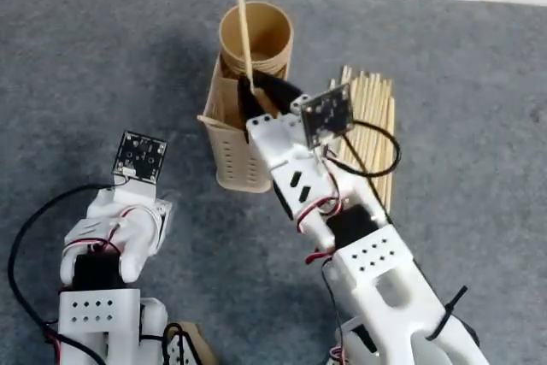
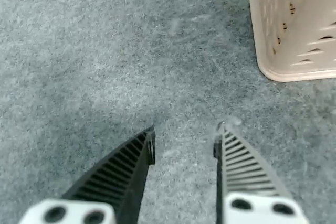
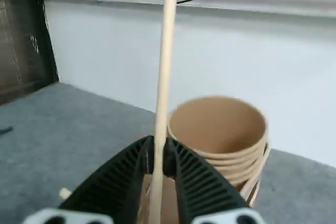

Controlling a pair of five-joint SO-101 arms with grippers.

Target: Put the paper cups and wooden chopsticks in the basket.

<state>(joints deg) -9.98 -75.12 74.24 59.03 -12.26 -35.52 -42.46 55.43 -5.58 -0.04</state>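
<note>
A beige perforated basket stands mid-table with a stack of brown paper cups in its far end. My right gripper hovers over the basket, shut on one wooden chopstick held upright. The right wrist view has that chopstick pinched between the black fingers, with the cups just behind. More chopsticks lie in a bundle on the carpet right of the basket. My left gripper is open above bare carpet, the basket's corner off to one side.
Grey carpet covers the table. A white wall runs along the far edge. Black cables loop near each arm. Open carpet lies left of the basket.
</note>
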